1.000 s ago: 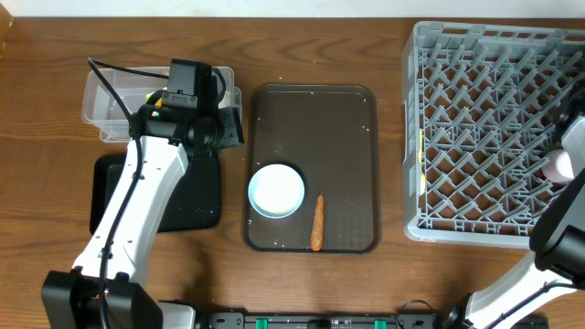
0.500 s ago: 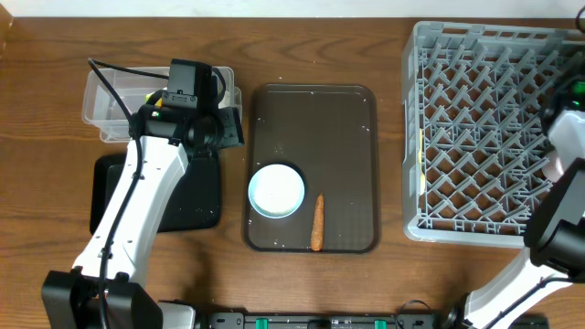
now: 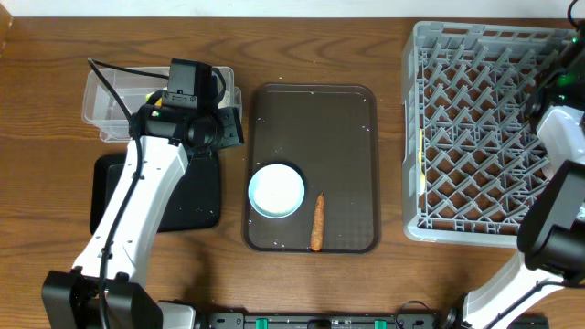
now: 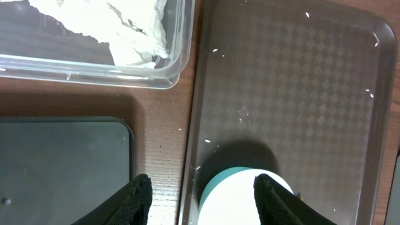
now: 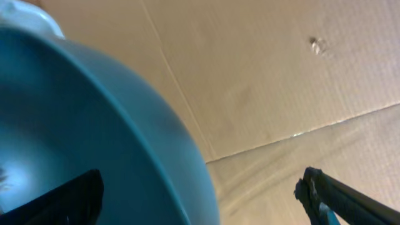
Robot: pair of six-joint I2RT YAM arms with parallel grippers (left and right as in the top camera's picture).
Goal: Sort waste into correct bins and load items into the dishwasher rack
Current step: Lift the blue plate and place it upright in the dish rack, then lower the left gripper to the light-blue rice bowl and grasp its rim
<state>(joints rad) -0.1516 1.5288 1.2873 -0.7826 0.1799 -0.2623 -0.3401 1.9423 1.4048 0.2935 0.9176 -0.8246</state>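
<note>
**Bowl and carrot wait on the tray; both pairs of fingers are spread**

Overhead view: the dishwasher rack fills the right side of the desk, from the far edge almost to the near edge. In the middle lies the brown serving tray. On its near part sit the white bowl and, just beside it to the right, the carrot stick. Near the far left corner stands the clear tub, and the black tray lies just on its near side. The left arm reaches over these two bins, and its end is between the tub and the serving tray. The right arm is at the right edge, over the rack.

Left wrist view: the left fingers are wide apart and hold nothing. Under them are the bowl, the serving tray's left rim and a strip of bare desk. The crumpled tissue lies inside the tub.

Right wrist view: the right fingers are also spread wide. A large teal-blue curved surface, probably a blue bowl, fills the left part. I cannot tell if the fingers touch it. Behind it is only cardboard.

I judge that the step in hand is the clearing of the serving tray. The next move calls for the left fingers to stay where they are.
</note>
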